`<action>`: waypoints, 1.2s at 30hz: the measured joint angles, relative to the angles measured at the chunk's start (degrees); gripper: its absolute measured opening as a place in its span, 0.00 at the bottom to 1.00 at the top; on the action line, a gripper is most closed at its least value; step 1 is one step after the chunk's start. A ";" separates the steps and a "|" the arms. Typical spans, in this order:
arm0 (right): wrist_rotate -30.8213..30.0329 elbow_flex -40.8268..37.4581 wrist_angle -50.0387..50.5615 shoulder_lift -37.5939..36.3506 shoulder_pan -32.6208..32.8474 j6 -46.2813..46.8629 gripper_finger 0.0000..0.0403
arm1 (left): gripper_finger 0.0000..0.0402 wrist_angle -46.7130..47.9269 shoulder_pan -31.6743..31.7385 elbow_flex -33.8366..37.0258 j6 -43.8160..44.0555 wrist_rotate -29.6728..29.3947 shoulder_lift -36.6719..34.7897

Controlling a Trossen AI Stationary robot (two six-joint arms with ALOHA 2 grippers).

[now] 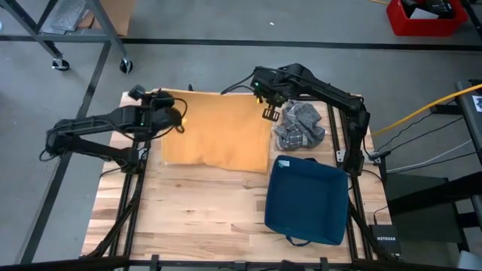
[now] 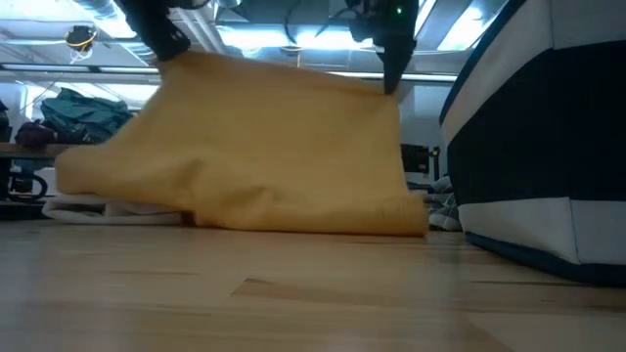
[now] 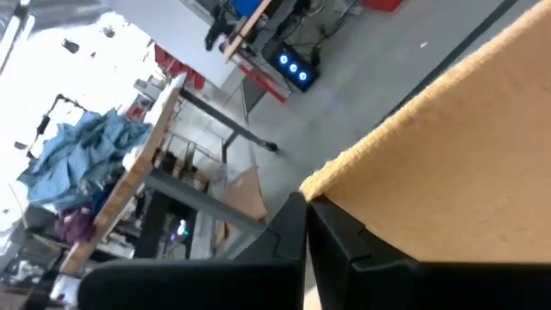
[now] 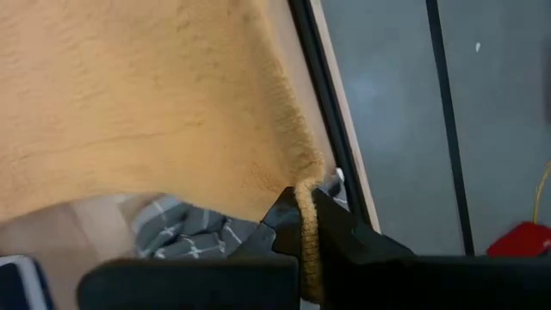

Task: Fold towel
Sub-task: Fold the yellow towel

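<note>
Both grippers are clamped on the far corners of a mustard-yellow terry towel (image 1: 217,129) and hold that edge lifted above a pale wooden slatted counter (image 1: 196,207): the left gripper (image 1: 178,118) pinches the left corner, its dark fingers (image 3: 344,250) closed over the hem in the left wrist view, while the right gripper (image 1: 269,111) has the right corner bunched between its closed fingers (image 4: 340,237). From the raised edge the cloth hangs down like a curtain in the low view, its near hem rumpled and resting on the counter toward the middle. Just beside the towel's right edge lies a crumpled grey checked cloth (image 1: 299,126), and nearer the front sits a dark blue fabric bin (image 1: 307,199). The risk from here is a lopsided fold: each grip holds only a thin pinch of corner, so a slip on either side would drop that edge, and a sweep toward the front could drag the towel onto the grey cloth or against the bin. The low view cuts both grippers off at its top, the hanging towel hides the counter behind it, and the wrist views show only the corners.
</note>
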State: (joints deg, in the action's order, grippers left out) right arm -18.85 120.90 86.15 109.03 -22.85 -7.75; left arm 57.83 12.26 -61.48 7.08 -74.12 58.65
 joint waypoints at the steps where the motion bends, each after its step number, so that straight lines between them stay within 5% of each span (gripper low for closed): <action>1: -0.02 -0.39 -0.08 0.00 -0.65 -0.33 0.03 | 0.00 -4.61 1.45 0.52 -4.61 0.70 0.03; 7: -0.02 -1.22 -1.05 0.00 -4.41 -2.46 0.03 | 0.00 -27.93 12.30 2.43 -23.13 11.60 0.34; 17: -0.08 -1.22 -8.80 0.00 -11.41 -7.69 0.03 | 0.00 -40.08 28.41 2.72 -31.80 28.26 5.43; 29: -0.34 -1.22 -20.21 0.00 -18.11 -12.50 0.03 | 0.00 -59.35 36.68 2.72 -44.82 34.42 14.37; 36: 4.98 -1.22 -23.70 0.00 -20.86 -13.28 0.03 | 0.00 -58.87 39.68 2.72 -43.76 37.90 16.55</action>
State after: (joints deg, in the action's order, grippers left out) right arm -13.87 119.68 62.45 109.03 -43.71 -21.03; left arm -1.04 51.94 -58.76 -36.68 -36.22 75.20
